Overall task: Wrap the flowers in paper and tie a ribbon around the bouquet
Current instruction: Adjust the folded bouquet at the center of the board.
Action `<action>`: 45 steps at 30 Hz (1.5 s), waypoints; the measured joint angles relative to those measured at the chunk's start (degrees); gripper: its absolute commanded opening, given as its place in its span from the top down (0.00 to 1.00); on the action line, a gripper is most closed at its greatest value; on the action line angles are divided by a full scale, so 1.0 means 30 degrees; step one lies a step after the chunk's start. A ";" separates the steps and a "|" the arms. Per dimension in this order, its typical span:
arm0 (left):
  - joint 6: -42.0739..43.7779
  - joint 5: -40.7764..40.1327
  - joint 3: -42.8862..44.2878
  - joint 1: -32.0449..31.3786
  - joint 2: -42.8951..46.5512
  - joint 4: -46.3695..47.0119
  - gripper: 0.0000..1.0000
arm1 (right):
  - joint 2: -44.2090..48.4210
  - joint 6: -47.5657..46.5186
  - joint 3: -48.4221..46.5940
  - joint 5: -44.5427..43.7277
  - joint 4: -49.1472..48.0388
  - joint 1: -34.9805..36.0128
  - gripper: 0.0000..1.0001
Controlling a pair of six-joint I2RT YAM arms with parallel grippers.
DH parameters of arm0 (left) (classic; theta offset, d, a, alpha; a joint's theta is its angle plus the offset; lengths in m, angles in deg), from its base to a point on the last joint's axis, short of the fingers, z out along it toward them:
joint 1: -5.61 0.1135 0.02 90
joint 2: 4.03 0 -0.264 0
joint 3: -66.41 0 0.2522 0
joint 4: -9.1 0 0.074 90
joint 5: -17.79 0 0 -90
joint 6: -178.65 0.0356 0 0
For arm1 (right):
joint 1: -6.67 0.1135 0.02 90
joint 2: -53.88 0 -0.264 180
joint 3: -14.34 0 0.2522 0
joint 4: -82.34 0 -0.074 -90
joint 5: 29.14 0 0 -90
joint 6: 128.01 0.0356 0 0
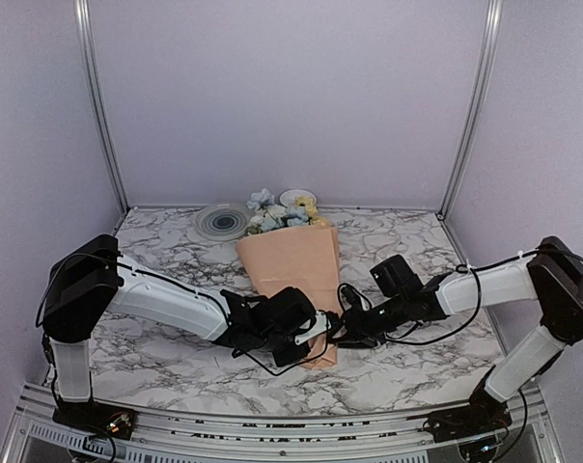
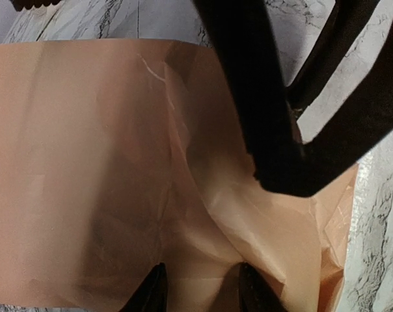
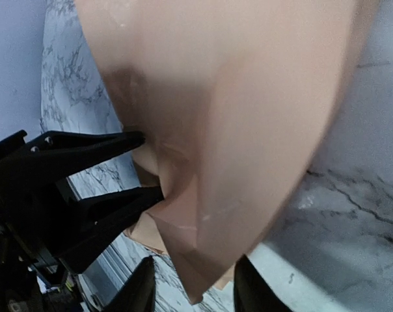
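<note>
Marbled table [image 1: 166,265]: left gripper [image 2: 203,290] half-spread, perhaps pinching the paper [image 2: 86,162], can't tell; right gripper [image 3: 193,287] spread astride its tip.

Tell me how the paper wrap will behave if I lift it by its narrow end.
Probably floppy: the paper looks thin and already creased, so it should buckle rather than hold shape. Likely light but top-heavy, with the flowers bunched at the wide end, so that end may droop.

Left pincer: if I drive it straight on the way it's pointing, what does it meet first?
The paper. In the left wrist view the wrapped sheet fills the space just ahead of the left pincer; the right pincer lies beyond, though depth is hard to judge.
</note>
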 measured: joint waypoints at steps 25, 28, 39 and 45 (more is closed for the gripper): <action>0.0998 -0.0131 -0.0095 -0.1523 0.2069 -0.0627 0.39 | 0.0291 0.0146 -0.0015 0.1282 0.0860 0.0197 1.00; 0.1239 -0.0219 -0.0051 -0.1741 0.1625 -0.0546 0.40 | 0.0291 0.0087 -0.0015 0.1472 0.1158 0.0211 1.00; 0.2463 0.3198 -0.0102 -0.1909 0.0481 -0.0809 0.38 | -0.1902 -0.0423 0.0197 0.1508 0.1231 0.0036 1.00; 0.1945 0.5617 -0.0678 -0.1559 0.2514 -0.0481 0.73 | -0.1938 -0.0539 0.0197 0.1537 0.1158 0.0036 1.00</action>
